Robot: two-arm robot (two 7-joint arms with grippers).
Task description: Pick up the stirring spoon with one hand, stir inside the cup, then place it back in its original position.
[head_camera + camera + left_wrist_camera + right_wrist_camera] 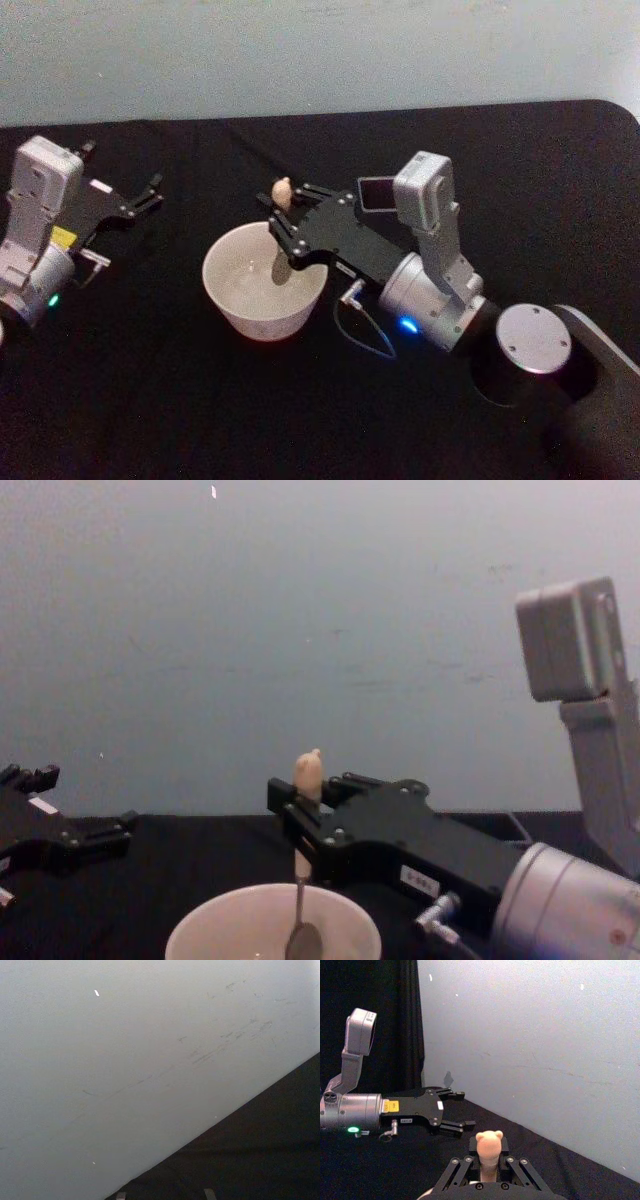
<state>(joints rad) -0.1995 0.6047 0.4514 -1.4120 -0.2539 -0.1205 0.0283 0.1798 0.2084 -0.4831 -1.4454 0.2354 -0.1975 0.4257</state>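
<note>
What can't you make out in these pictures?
- Chest view: the bottom edge cuts off the cup's lower half.
- Head view: the right gripper hides much of the spoon and part of the cup's inside; any liquid is unclear.
- Left wrist view: the bottom edge cuts off the parked left gripper, bar its tips.

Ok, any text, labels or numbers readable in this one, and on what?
Nothing legible.
On left gripper: yellow sticker, too small to read.
Beside it, white tag: blurred.
Near the sticker, small strip: unreadable.
On right gripper: white label, blurred.
No marks seen on spoon or cup.
</note>
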